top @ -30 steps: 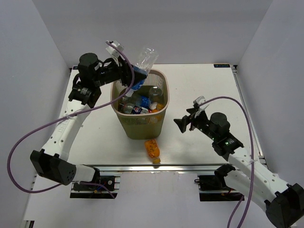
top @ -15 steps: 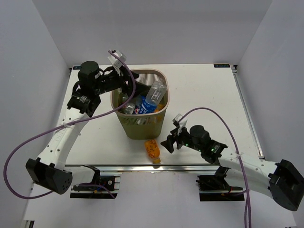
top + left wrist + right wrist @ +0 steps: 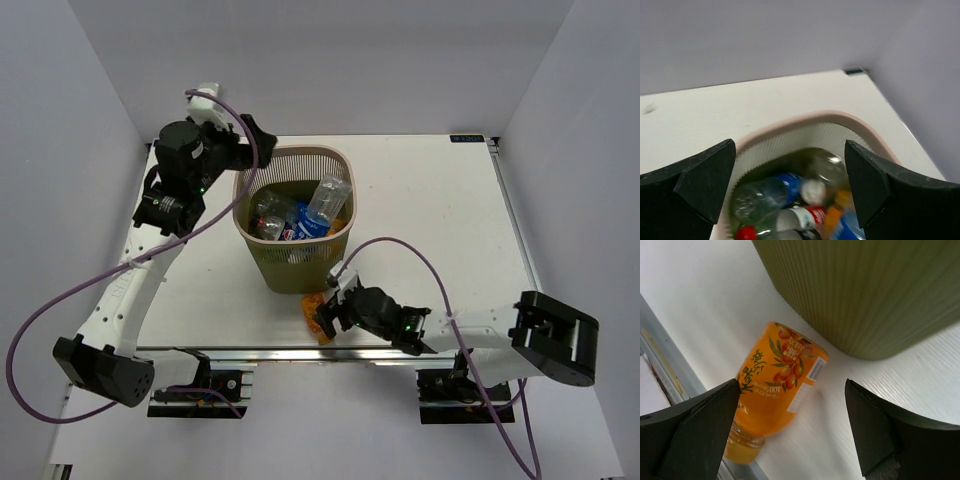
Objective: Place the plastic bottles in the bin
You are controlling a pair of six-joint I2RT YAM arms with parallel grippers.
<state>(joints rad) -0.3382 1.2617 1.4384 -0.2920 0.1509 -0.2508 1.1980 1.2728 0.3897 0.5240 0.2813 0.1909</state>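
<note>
The olive-tan bin [image 3: 300, 268] stands mid-table and holds several plastic bottles, among them a clear one with a blue label [image 3: 322, 204]. My left gripper [image 3: 256, 131] hovers open and empty above the bin's back-left rim. In the left wrist view, the left gripper [image 3: 790, 150] frames the bin's rim [image 3: 805, 119], with the blue-labelled bottle [image 3: 788, 182] and a red cap [image 3: 745, 233] inside. An orange bottle [image 3: 320, 312] lies on the table in front of the bin. My right gripper [image 3: 330, 316] is low beside it, open. In the right wrist view, the orange bottle [image 3: 775, 385] lies between the open fingers of the right gripper [image 3: 791, 400].
The metal rail [image 3: 662, 372] of the table's near edge runs close to the orange bottle's capped end. The bin's ribbed wall [image 3: 865, 295] rises just beyond the bottle. White walls enclose the table on three sides.
My left gripper opened and the clear blue-labelled bottle dropped into the bin; that arm then drew back to the left. The right arm swung left and down to the orange bottle.
</note>
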